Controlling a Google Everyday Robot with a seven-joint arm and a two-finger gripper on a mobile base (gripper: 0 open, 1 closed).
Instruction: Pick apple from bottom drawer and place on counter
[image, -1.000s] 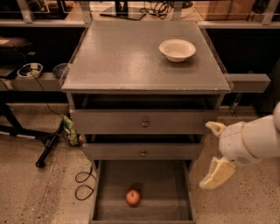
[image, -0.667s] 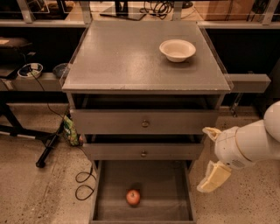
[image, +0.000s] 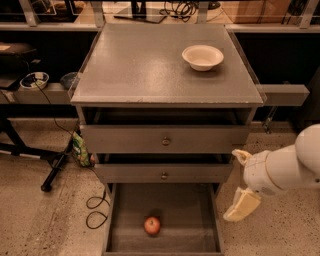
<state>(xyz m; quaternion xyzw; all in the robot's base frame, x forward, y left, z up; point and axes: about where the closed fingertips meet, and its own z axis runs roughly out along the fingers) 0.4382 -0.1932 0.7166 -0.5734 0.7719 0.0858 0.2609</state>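
Observation:
The apple (image: 152, 225), small and red, lies on the floor of the pulled-out bottom drawer (image: 195, 210), near its front and slightly left of centre. The counter (image: 150, 65) is the flat grey top of the cabinet above. My gripper (image: 239, 181) hangs to the right of the cabinet, outside the drawer's right wall, at the height of the lower drawers. It is open and empty, with one finger (image: 242, 205) pointing down and the other finger's tip beside the cabinet's right edge. The apple is well to the left of the gripper and below it.
A shallow white bowl (image: 202, 56) sits on the counter's back right. Two partly open drawers with knobs (image: 165, 141) are above the open drawer. A shelf rail (image: 285, 94) juts out at right. Cables (image: 95, 212) and a stand leg (image: 55, 170) lie on the floor at left.
My gripper and arm have drifted slightly left and down, closer to the open drawer's right side. The apple has not moved.

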